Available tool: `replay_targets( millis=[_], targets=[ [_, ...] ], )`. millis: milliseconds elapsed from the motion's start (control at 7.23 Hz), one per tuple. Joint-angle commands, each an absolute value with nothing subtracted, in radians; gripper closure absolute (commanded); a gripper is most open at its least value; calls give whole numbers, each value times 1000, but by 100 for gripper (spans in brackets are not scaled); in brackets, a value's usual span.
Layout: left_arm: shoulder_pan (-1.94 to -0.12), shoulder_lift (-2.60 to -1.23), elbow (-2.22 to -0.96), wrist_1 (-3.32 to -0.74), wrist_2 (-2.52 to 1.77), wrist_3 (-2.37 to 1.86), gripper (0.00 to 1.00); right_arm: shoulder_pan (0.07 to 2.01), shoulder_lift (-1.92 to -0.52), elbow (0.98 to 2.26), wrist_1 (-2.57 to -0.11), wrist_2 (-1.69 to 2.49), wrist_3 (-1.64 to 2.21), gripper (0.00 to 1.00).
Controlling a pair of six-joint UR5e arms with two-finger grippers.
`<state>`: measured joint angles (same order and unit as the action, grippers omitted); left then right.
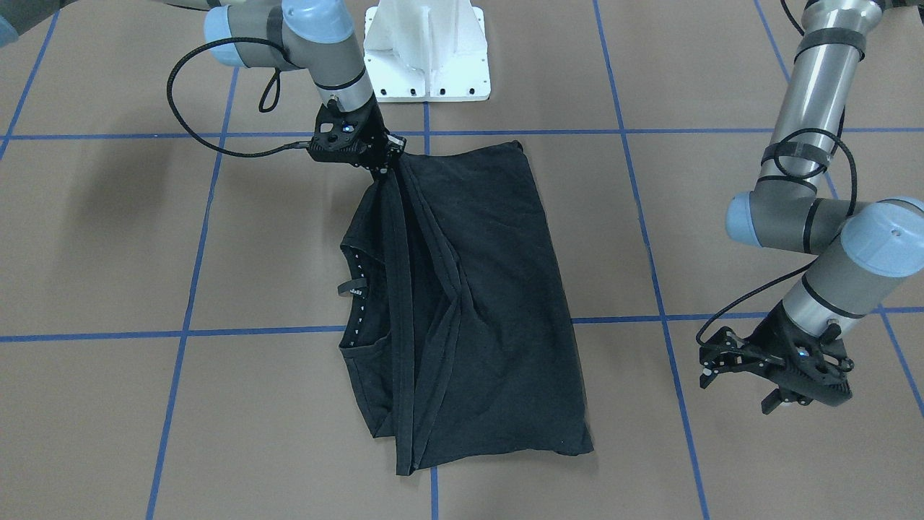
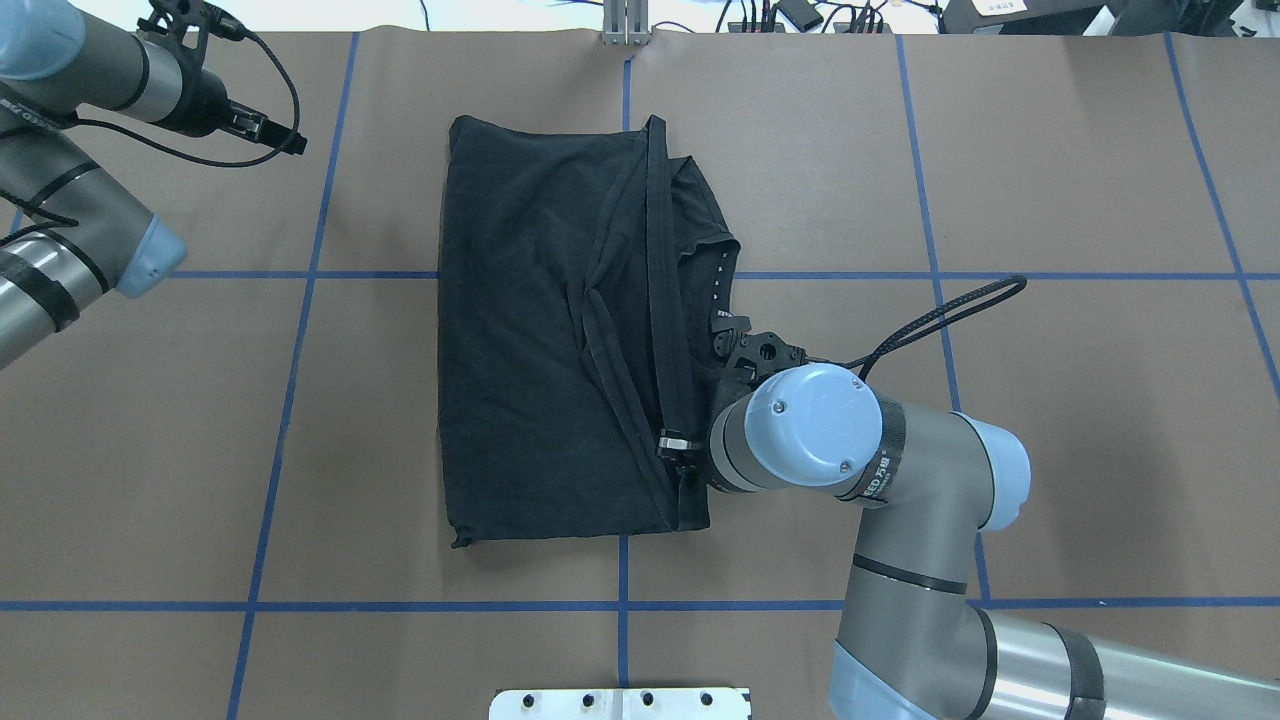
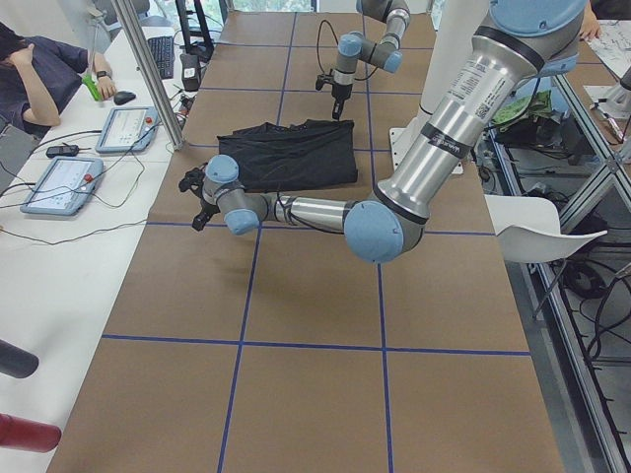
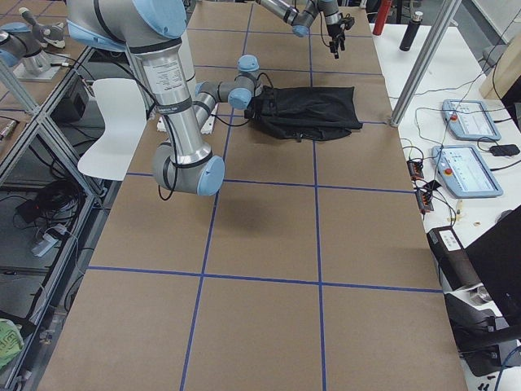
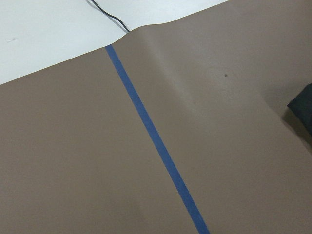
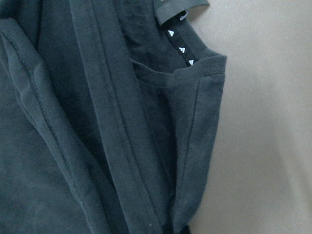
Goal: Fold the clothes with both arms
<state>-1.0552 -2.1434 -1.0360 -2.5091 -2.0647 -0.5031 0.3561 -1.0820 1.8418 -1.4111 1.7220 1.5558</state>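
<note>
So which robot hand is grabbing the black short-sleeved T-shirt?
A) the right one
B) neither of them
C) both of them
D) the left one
A: the black two-finger right gripper is pinched on an edge of the black short-sleeved T-shirt and lifts the cloth into a ridge, while the black left gripper hangs open and apart from it, over the brown table.

**Shirt mid-tabletop, one arm on it, one off it**

Your black short-sleeved T-shirt (image 2: 540,330) lies on the brown paper-covered tabletop (image 2: 1000,450), near and ahead of the white bolted base pedestal (image 1: 426,50), with its collar towards the robot's right. The right arm's black fingers (image 1: 390,149) touch its near right edge. The left arm's black fingers (image 2: 285,140) are well apart, off its far left corner.
</note>
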Motion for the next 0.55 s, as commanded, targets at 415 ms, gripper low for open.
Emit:
replay_targets(
  millis=[415],
  targets=[
    [-1054, -2146, -1042, -2508, -2065, -503, 0, 387, -1010, 1827, -1491, 1715, 1346, 0]
  ],
)
